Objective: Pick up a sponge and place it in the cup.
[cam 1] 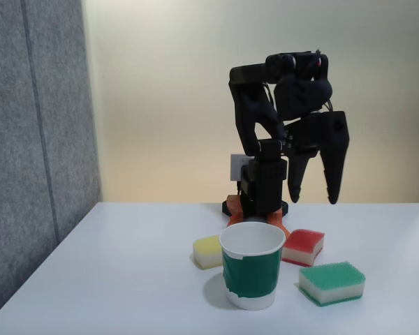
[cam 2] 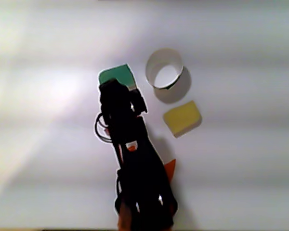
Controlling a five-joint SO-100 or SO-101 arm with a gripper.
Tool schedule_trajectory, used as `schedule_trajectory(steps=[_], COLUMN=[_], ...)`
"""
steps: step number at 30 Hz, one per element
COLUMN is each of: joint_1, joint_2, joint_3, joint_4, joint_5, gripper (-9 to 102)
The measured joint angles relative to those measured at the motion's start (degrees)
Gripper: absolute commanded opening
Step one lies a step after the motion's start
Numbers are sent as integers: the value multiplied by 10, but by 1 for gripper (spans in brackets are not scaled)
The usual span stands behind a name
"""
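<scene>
The red-topped sponge (cam 1: 304,246) with its cream base lies on the white table, just behind and right of the cup in the fixed view. The cup (cam 1: 251,264) is white with a wide dark green band and stands upright; from above its open rim (cam 2: 164,69) shows as a white ring. My black gripper (cam 1: 313,200) hangs open in the air above the red sponge, fingertips pointing down, nothing between them. In the other view the dark arm (cam 2: 130,144) covers the red sponge.
A green-topped sponge (cam 1: 332,283) (cam 2: 117,75) lies right of the cup in the fixed view. A yellow sponge (cam 1: 208,250) (cam 2: 182,118) lies left of it. The arm's base (cam 1: 255,202) stands behind them. A grey panel (cam 1: 35,139) bounds the left side.
</scene>
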Motion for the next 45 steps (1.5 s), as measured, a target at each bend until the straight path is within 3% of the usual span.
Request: schedule_trajectory(steps=[11, 33, 45], joint_1=[-18, -37, -49], joint_2=[11, -75, -116], joint_3=[40, 61, 50], joint_4=[3, -122, -121], joint_5=[-19, -116, -145], gripper=[35, 39, 39])
